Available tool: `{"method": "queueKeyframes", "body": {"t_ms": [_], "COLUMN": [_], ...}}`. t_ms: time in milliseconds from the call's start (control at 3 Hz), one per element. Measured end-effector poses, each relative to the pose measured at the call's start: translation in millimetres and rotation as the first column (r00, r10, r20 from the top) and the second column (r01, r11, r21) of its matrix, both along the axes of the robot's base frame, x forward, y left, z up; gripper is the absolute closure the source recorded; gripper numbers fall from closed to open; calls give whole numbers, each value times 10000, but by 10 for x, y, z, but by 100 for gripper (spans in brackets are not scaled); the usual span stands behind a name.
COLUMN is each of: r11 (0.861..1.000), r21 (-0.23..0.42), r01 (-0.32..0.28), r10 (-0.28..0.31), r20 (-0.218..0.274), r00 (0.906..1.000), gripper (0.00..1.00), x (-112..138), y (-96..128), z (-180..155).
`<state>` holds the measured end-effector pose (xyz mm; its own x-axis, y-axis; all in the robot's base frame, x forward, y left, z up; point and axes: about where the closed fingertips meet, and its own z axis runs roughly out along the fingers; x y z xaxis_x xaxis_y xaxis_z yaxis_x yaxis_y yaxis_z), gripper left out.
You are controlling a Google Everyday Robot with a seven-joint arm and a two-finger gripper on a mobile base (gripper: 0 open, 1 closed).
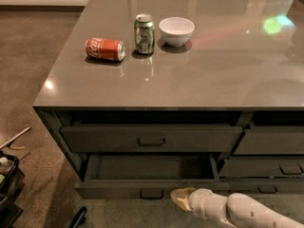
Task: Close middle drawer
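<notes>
The middle drawer [118, 190] is the wide dark grey one in the counter's lower left row. It stands pulled out, and its shallow dark inside [152, 167] shows. Its small loop handle [151, 193] sits at the centre of the flat front. My gripper [181, 198], pale cream on a white arm that comes in from the lower right, is at the drawer front just right of the handle, touching or nearly touching it. The drawer above [152, 139] is shut, with its own loop handle.
On the grey countertop [213, 80] a red cola can [105, 49] lies on its side, a green can [144, 33] stands upright and a white bowl [176, 30] sits beside it. More drawers [268, 141] are on the right. Black objects [7, 184] lie on the floor at left.
</notes>
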<state>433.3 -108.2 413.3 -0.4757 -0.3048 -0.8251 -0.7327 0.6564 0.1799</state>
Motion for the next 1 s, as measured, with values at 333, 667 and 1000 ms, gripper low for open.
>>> {"method": "queueKeyframes", "body": {"t_ms": [333, 667, 1000], "r11": [10000, 9969, 9969], "r21": [-13, -436, -435], "r01": [-29, -658, -649], "r10": [29, 694, 686], "r20": [61, 884, 883], "r00": [10000, 9937, 9937], "gripper": [100, 100, 100], "x": [7, 523, 523], "y": [14, 351, 349], "z": [11, 177, 176]}}
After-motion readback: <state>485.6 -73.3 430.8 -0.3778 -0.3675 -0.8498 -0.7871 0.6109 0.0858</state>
